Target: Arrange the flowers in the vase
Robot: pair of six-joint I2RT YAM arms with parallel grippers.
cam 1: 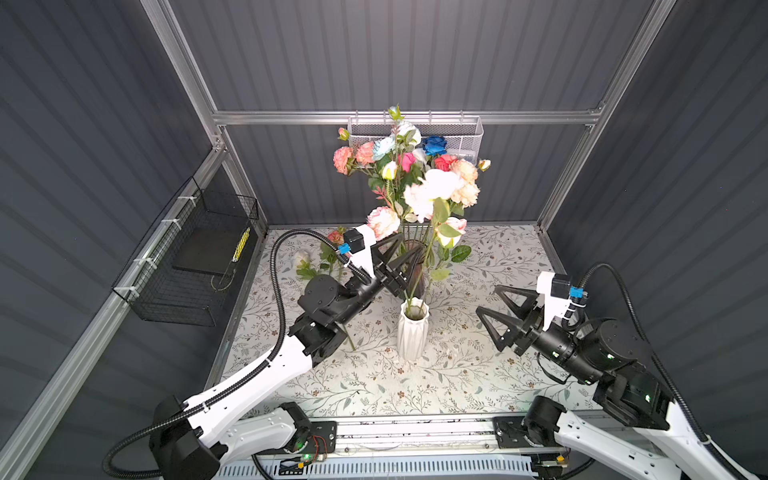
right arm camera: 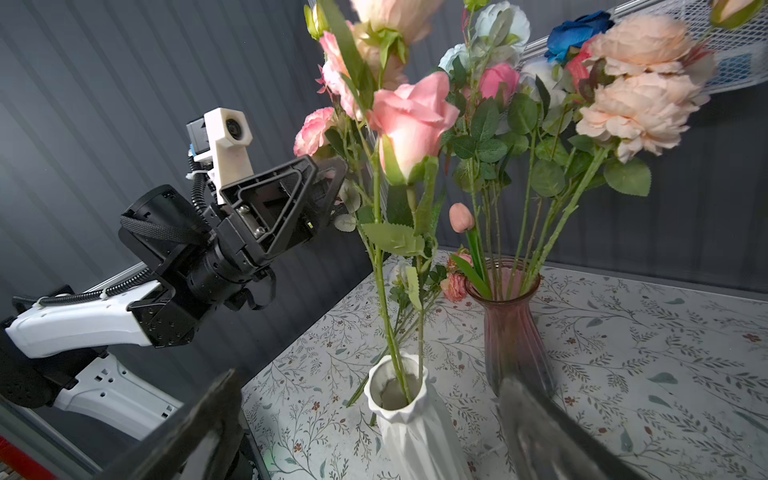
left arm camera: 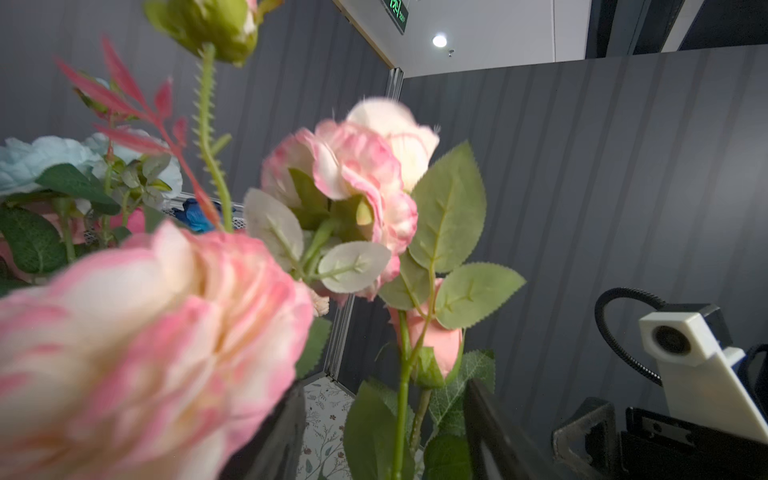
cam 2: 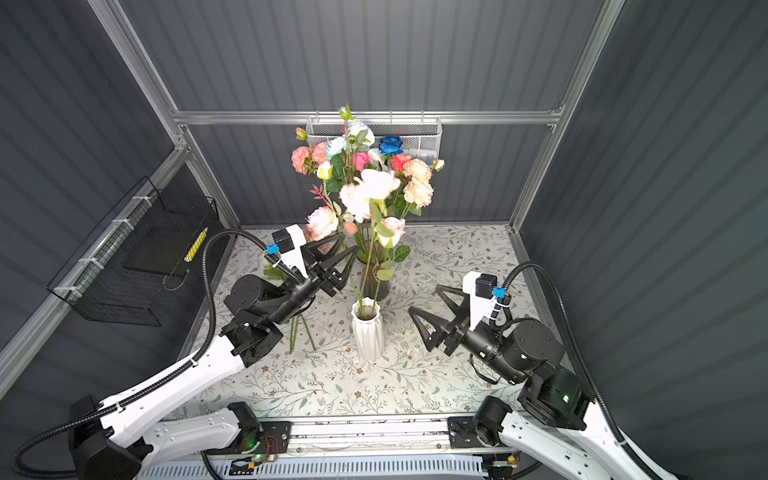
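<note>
White ribbed vase [cam 1: 412, 336] sits mid-surface [cam 1: 498, 374] with two pink flowers [cam 1: 451, 230] standing in it. The rest of the bunch fills the pink glass vase [right arm camera: 509, 328] just behind at 12 o'clock, and a few loose stems [cam 1: 332, 257] lie at 10 o'clock. Left gripper [cam 1: 410, 244] is above the white vase, jaws parted around the two standing stems without pinching; right gripper [cam 1: 487, 298] at 3 o'clock, spread wide, empty.
</note>
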